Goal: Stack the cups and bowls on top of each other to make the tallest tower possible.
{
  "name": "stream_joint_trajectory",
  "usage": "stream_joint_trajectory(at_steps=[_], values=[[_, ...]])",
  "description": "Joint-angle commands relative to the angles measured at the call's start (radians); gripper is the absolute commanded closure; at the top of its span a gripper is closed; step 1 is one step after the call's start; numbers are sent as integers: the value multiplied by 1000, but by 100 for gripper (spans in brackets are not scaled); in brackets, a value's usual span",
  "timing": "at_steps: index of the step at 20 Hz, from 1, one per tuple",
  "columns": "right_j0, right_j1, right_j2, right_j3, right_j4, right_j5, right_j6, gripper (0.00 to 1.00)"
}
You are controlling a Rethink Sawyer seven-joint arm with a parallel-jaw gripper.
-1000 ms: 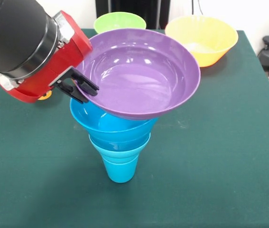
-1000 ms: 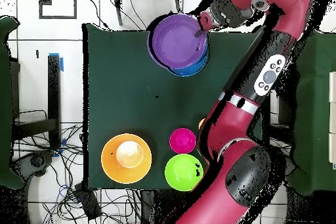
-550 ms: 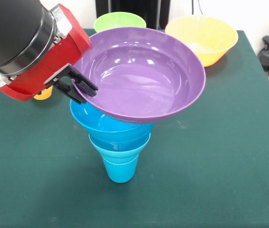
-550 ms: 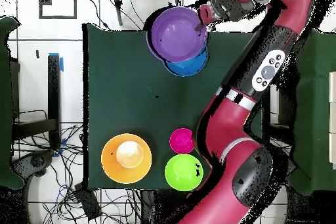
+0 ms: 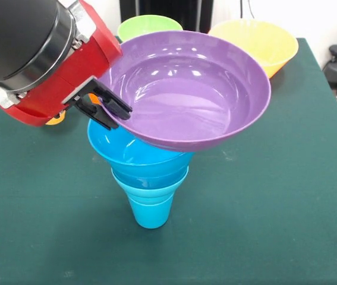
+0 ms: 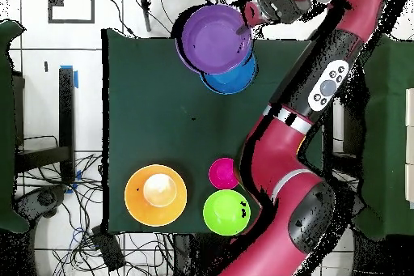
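The gripper [image 5: 110, 108] pinches the purple bowl's [image 5: 192, 95] rim, holding it tipped and off-center above the blue bowl [image 5: 132, 155].

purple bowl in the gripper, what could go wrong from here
1. The gripper pinches only one rim of the wide glossy purple plastic bowl, which hangs tilted and off-centre over the blue bowls; released like this, it could slide off.
2. The stack stands on one narrow blue plastic cup, so a sideways nudge might topple it onto the green table.
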Motion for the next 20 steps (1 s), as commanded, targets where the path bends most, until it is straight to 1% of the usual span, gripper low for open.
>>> stream_joint_trajectory(at_steps=[1, 6, 11, 20], values=[[-14, 13, -60, -49, -22, 106, -148, 100], [-25, 18, -94, -24, 28, 103, -143, 100], [-36, 20, -121, -4, 61, 106, -151, 100], [-64, 29, -192, 53, 163, 87, -130, 100]])
